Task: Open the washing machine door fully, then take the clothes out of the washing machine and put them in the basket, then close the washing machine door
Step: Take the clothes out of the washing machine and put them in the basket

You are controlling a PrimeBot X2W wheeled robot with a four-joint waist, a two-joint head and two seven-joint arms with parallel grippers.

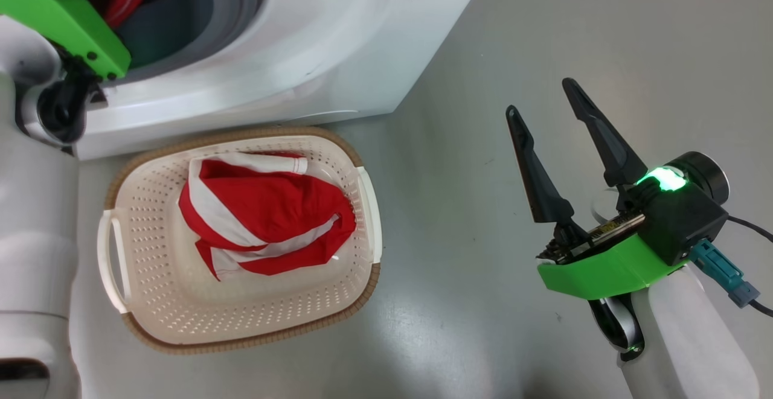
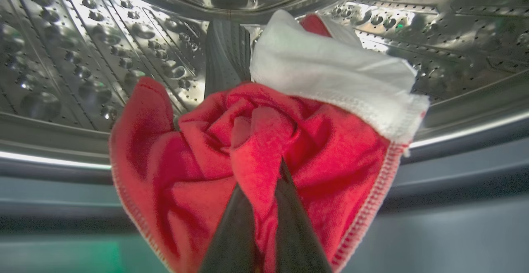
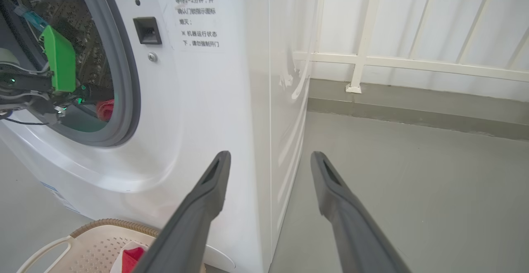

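Note:
My left gripper (image 2: 268, 178) is inside the washing machine's steel drum (image 2: 103, 58), shut on a red garment with a white panel (image 2: 186, 161) that hangs bunched around its fingers. In the head view its green wrist cover (image 1: 66, 19) reaches into the washing machine (image 1: 338, 43). Another piece of the red and white clothes (image 1: 266, 218) lies in the cream basket (image 1: 151, 302) on the floor in front of the machine. My right gripper (image 1: 540, 96) stands open over the floor to the right, holding nothing. The washing machine door is out of view.
The grey rubber ring (image 3: 128, 99) frames the drum opening, with the door latch socket (image 3: 146, 29) beside it. Grey floor (image 1: 483, 296) lies right of the basket. A white railing (image 3: 413, 62) runs along the wall past the machine's side.

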